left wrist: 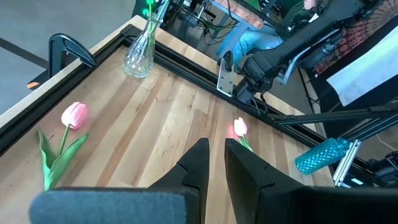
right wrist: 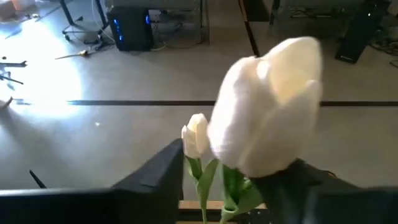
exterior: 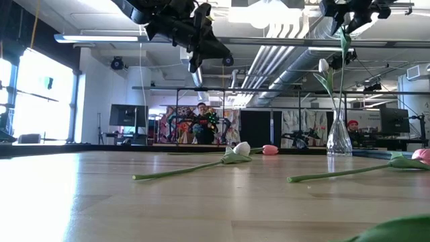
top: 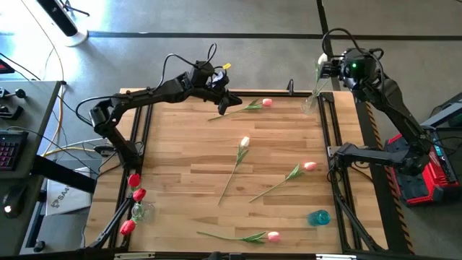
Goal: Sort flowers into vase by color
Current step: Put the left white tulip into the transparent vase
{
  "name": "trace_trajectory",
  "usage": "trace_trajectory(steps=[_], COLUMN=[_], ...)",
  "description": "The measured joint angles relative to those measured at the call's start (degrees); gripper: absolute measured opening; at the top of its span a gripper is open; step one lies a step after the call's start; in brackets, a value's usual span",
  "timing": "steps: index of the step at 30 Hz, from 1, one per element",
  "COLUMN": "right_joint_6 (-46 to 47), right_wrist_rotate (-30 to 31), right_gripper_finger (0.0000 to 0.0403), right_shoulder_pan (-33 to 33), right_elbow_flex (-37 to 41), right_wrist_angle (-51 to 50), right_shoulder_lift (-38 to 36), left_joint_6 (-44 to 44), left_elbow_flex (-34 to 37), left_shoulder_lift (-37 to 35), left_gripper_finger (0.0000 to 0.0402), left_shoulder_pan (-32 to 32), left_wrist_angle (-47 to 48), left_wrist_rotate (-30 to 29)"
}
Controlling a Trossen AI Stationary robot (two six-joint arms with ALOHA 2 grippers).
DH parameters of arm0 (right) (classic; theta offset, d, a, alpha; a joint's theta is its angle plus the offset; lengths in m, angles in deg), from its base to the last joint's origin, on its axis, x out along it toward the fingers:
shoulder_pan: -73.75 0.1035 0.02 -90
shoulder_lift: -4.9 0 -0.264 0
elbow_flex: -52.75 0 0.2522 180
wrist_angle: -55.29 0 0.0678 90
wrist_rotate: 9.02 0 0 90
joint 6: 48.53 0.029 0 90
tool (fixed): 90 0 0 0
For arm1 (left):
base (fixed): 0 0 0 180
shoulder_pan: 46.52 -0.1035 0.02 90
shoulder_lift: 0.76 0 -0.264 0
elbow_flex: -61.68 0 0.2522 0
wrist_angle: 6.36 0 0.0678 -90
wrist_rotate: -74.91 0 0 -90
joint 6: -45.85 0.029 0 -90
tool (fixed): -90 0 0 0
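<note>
We see a white tulip standing up between the fingers of the right claw, above the clear vase at the far right corner of the surface; a second white bud stands just behind it. Those fingers are opening and letting go of the stem. Three red tulips sit in another vase at the near left edge. On the wood lie a pink tulip near the far edge, a white one in the middle, a pink one right of it and a pink one by the near edge, all well apart, with bare boards between them. The left claw hangs high above the far pink stem, its fingers nearly together and holding nothing. A black rail runs along the right side; a blue bottle lies near the right front corner. Beyond the surface is an open hall with ceiling pipes, screens and a seated person.
</note>
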Motion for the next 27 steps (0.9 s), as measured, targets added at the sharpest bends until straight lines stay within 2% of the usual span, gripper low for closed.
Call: trace_trajectory(steps=[5, 10, 15, 19, 22, 25, 27], right_joint_6=[0.16, 0.39, 0.61, 4.34, 5.93, 2.21, 1.57], right_wrist_rotate=[-2.38, -2.64, 2.86, 6.50, 4.96, -1.90, -2.77], right_gripper_finger=[0.0257, 0.0297, 0.0303, 0.0303, 0.0303, 0.0303, 0.0303], right_shoulder_pan=[0.00, 0.00, 0.72, 2.85, 4.73, 5.53, 5.57], right_elbow_flex=[-1.61, -2.86, -2.86, -2.86, -2.86, -2.86, -2.79], right_wrist_angle=[3.10, 3.27, 1.15, -0.36, -4.45, -7.91, -9.76], right_shoulder_lift=[-0.04, 0.21, 2.43, 4.34, 5.91, 8.87, 11.18], left_joint_6=[0.03, 0.64, 2.10, 2.44, 3.02, 3.13, 3.65], left_elbow_flex=[0.00, 0.02, 0.02, 0.02, 0.02, 0.02, 0.02], left_shoulder_lift=[-0.25, -0.57, -0.59, -0.59, -0.60, -0.59, -0.59], left_gripper_finger=[0.0040, 0.0040, 0.0040, 0.0040, 0.0040, 0.0040, 0.0040], left_shoulder_pan=[-0.82, -2.08, -2.41, -2.49, -2.50, -2.49, -2.49], left_wrist_angle=[2.37, 4.50, 4.06, 3.95, 3.95, 3.97, 3.99], left_wrist_rotate=[0.21, 1.51, 2.11, 2.19, 2.43, 3.00, 3.09])
